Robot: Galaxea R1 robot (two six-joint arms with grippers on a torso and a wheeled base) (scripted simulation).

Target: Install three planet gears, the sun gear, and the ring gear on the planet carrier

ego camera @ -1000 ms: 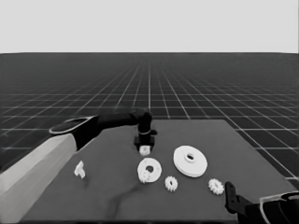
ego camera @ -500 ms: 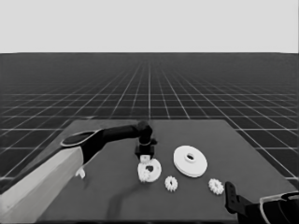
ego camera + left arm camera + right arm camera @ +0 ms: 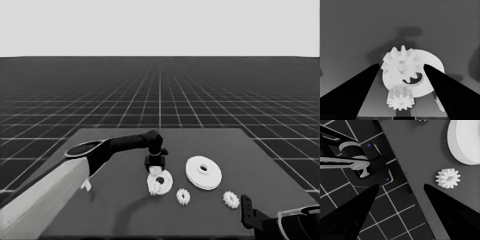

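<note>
Left gripper (image 3: pixel 156 165): reached in from the left side and hung just above the smaller round part (image 3: pixel 161 182), near the table's middle. In its wrist view the fingers (image 3: pixel 357 90) stood spread wide, and a gear (image 3: pixel 401 67) sat between them without touching either; a gap showed on both sides. That gear lay over the smaller round part (image 3: pixel 430 75), partly covering its centre hole. A second gear (image 3: pixel 400 101) sat at the same part's rim, overlapping it.

Larger round part (image 3: pixel 203 172): lay flat on the table, just to the right of the smaller one and apart from it, with its raised hub facing up.

Loose gears: one (image 3: pixel 183 196) lay on the table in front of the two round parts, between them; another (image 3: pixel 231 199) lay nearer the table's right front corner, also seen in the right wrist view (image 3: pixel 448 178) beside the larger round part (image 3: pixel 465 141).

Thin white piece (image 3: pixel 86 185): partly hidden behind the left arm, at the table's left.

Right gripper (image 3: pixel 400 202): parked at the lower right corner, fingers spread apart, holding nothing.
</note>
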